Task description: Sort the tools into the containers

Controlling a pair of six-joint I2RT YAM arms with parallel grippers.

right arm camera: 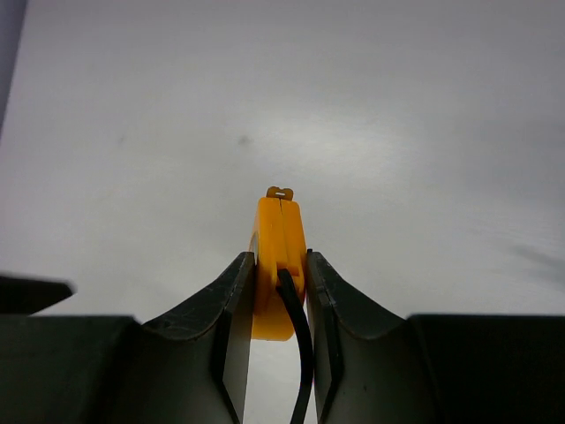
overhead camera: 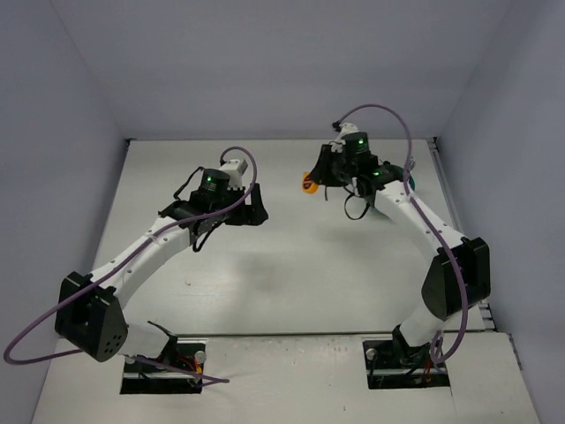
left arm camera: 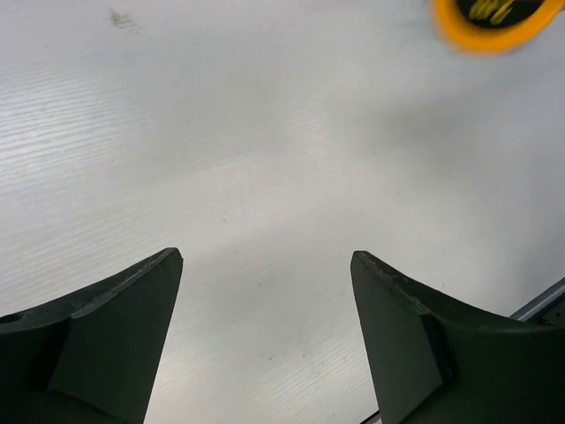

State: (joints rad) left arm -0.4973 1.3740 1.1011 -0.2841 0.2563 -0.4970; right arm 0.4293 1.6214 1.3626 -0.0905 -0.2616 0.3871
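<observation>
The table (overhead camera: pixel 291 283) is closed in by pale walls (overhead camera: pixel 53 132) at 9, 12 and 3 o'clock. Its far edge runs just behind the right arm. The widest bare stretch lies at the centre and toward 6 o'clock, between the two arms. In the left wrist view a dark table edge cuts in at 4 o'clock.

The left gripper (left arm camera: pixel 265 256) hangs over bare tabletop, released, its jaws spread wide with nothing between or against them.

The right gripper (right arm camera: pixel 280 261) is clenched on the tape measure (right arm camera: pixel 278 234), which stands edge-on with a finger pressed to each flat side. A black strap hangs down in the gap (the small metal tab at the case's far end points to 12 o'clock). From above, the tape measure shows at 9 o'clock of the right gripper, toward the far side of the table. It is lifted clear of the surface. The left wrist camera catches it at 1 o'clock.

Counted: one tape measure, two grippers, one of them loaded.
</observation>
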